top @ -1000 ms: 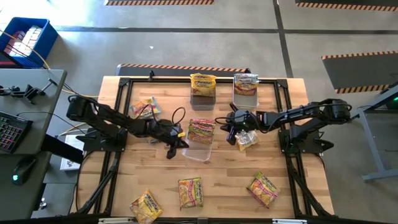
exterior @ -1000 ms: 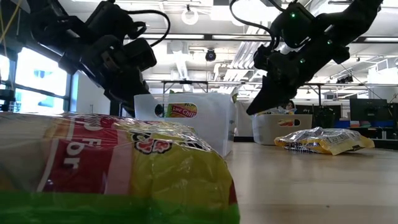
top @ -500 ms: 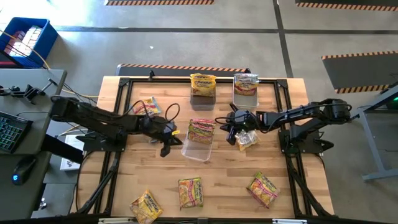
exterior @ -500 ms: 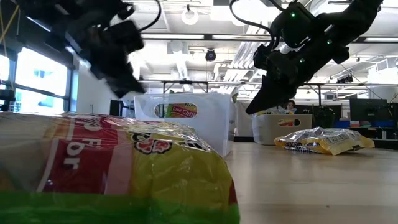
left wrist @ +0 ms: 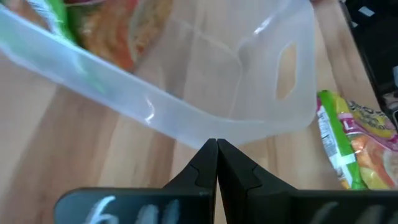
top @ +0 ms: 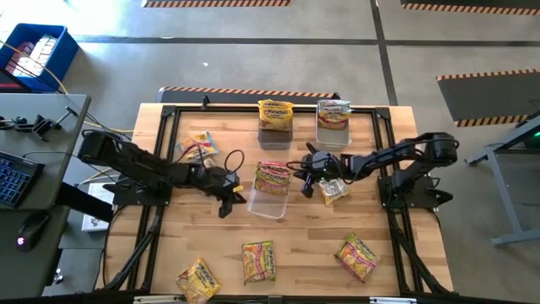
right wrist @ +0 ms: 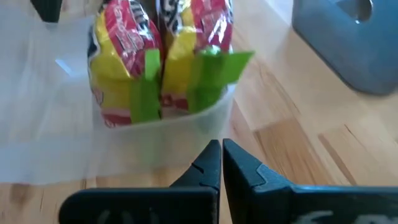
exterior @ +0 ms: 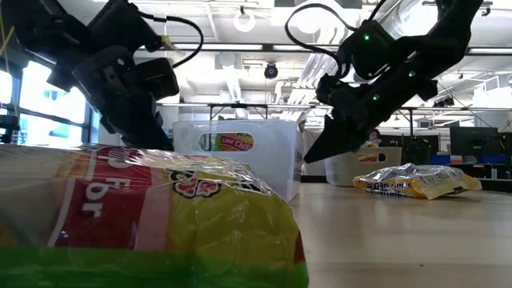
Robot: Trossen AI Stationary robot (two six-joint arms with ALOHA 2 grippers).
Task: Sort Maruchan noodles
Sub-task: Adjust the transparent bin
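Your noodle packets are spread over the wooden table (top: 211, 236). Two red, yellow and green packets sit in the clear bin (top: 268, 203) in the middle, at the bin's far end. Two more bins stand at the far edge, one holding a yellow packet (top: 275, 112) and one holding a silvery packet (top: 333, 113). The high view shows you these, plus three packets (top: 258, 260) along the near edge, one packet (top: 198, 146) on the far left and one packet (top: 335, 190) just right of the middle bin. The low view shows you something else: a big packet (exterior: 144, 216) lies right up against that camera, and both arms hang above the table top. The left wrist view shows you the near corner of the clear bin close up, with a packet (left wrist: 357, 140) on the wood beyond it. The right wrist view shows you the two packets in the bin (right wrist: 165, 59) side by side. Your left gripper (top: 224, 205) has its fingers pressed fully together and holds nothing; it sits just left of the middle bin, its tips near the bin wall. Your right gripper (top: 305, 185) is also squeezed tight and empty, just right of the bin, pointing at the packets inside.
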